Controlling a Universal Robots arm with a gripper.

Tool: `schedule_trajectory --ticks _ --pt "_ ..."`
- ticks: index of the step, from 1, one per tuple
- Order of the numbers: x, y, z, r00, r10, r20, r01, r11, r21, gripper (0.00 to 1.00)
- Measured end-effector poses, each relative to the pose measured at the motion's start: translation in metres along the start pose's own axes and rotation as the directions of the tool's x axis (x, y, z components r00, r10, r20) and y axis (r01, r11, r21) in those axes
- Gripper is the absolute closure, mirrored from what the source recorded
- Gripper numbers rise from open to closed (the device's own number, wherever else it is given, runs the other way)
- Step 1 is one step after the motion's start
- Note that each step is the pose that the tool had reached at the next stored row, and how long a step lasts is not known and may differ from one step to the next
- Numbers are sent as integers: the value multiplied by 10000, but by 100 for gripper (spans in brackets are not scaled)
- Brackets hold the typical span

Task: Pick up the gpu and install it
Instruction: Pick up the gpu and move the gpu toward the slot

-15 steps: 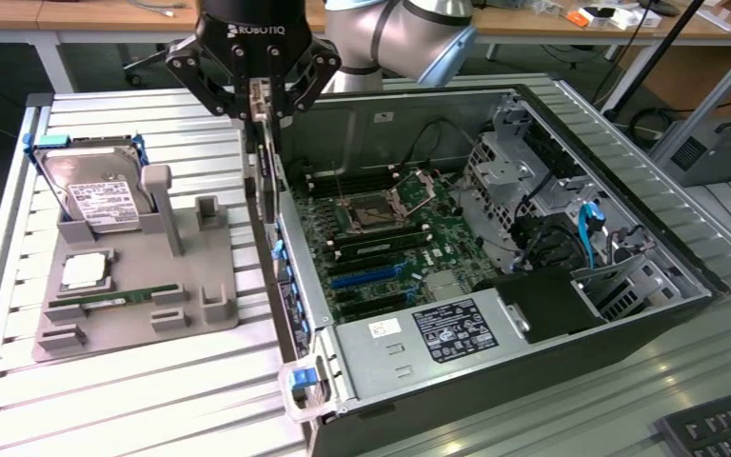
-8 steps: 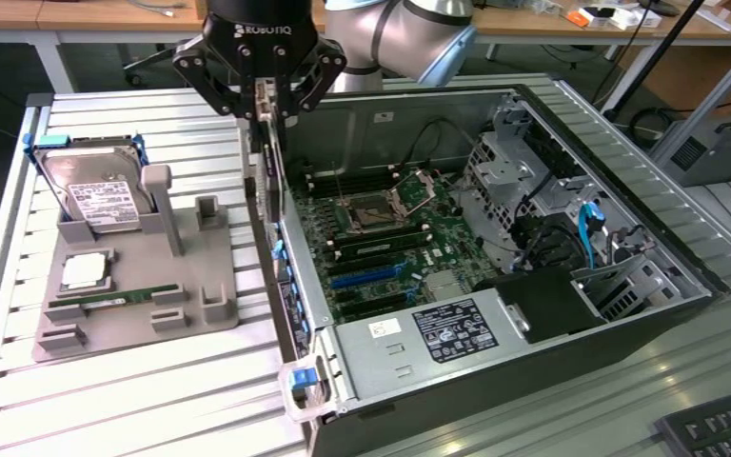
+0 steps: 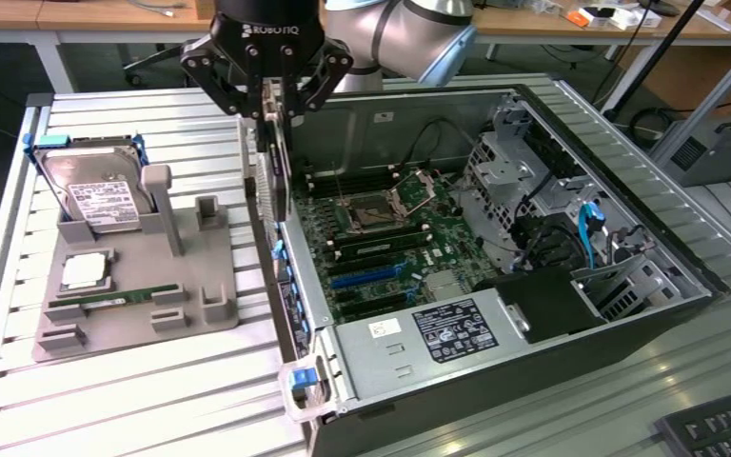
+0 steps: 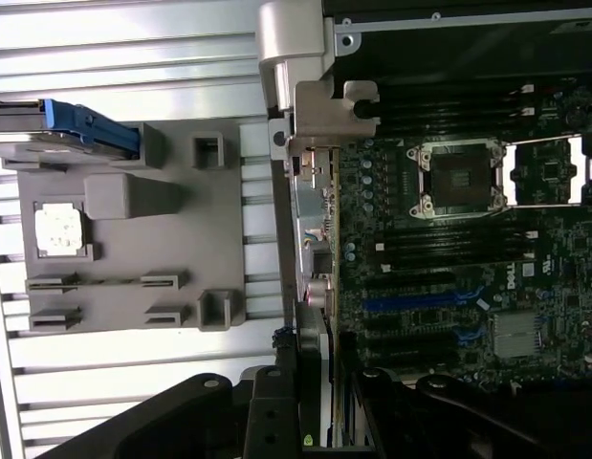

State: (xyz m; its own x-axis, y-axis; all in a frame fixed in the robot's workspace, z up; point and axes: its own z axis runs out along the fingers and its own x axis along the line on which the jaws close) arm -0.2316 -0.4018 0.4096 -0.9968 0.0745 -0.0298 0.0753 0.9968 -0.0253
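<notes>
1. End effector. I read the black two-finger end effector at the upper centre of the exterior view. Its fingers pinch the gpu, a thin flat circuit card with a silver metal end bracket, one finger on each face at the card's upper edge. The wrist view shows the same clamp.

2. Position of the gpu. The card hangs upright, edge-on to the exterior camera, at the wall of the open black computer case nearest the exterior view's left. It is over the edge of the green motherboard. I cannot tell whether its lower edge touches the board.

3. Surroundings. A grey plastic fixture tray lies on the ribbed metal counter, beside the case at the exterior view's left. It carries a silver hard drive with a white label standing tilted, a square silver processor chip and a narrow green memory stick.
</notes>
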Motion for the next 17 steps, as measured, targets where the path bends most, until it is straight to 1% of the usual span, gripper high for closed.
schedule_trajectory --ticks 17 --pt "-126 10 3 10000 0 0 0 10000 4 73"
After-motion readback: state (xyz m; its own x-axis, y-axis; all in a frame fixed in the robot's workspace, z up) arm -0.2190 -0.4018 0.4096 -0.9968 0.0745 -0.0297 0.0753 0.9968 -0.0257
